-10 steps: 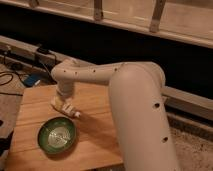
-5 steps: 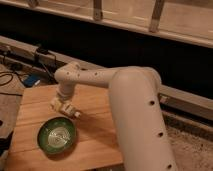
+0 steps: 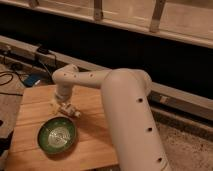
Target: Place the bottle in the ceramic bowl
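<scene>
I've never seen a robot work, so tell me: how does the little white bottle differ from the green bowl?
The bottle is white and slim; the ceramic bowl is green, round and much wider. The bottle lies tilted at the gripper, just beyond the bowl's far rim; the bowl rests flat on the wooden table, empty. Both are over the same table.

I see the arm's thick elbow link (image 3: 127,95) lean further left, drawing the gripper (image 3: 66,106) slightly left, just beyond the ceramic bowl (image 3: 46,144).
</scene>
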Tool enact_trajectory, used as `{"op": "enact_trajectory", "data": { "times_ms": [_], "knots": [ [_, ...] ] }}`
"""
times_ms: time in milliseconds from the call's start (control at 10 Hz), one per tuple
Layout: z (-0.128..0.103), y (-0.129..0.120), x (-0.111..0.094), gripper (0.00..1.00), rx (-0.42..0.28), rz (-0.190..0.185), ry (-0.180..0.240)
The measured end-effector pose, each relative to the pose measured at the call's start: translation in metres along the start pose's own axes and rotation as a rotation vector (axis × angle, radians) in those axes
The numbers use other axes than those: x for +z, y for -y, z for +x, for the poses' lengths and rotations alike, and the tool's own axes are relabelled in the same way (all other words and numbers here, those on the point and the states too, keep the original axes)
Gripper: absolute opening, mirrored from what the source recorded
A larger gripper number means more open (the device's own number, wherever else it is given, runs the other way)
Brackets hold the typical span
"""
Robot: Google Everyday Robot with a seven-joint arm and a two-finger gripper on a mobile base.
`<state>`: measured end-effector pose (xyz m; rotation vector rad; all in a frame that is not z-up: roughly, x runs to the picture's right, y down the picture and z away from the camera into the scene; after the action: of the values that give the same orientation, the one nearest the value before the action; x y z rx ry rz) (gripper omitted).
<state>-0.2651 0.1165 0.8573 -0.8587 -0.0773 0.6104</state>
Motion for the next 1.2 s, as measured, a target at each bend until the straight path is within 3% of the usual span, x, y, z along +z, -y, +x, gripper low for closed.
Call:
{"op": "enact_trajectory", "data": {
  "times_ms": [300,800,900,1200],
  "knots": [
    [0.007,0.016,0.024,0.65,0.04,-0.006,-0.039],
    [0.01,0.015,0.033,0.64,0.05,-0.017,-0.065],
    [0.01,0.015,0.032,0.6,0.047,-0.016,-0.064],
    [0.004,0.009,0.02,0.31,0.023,-0.01,-0.038]
  ]
}}
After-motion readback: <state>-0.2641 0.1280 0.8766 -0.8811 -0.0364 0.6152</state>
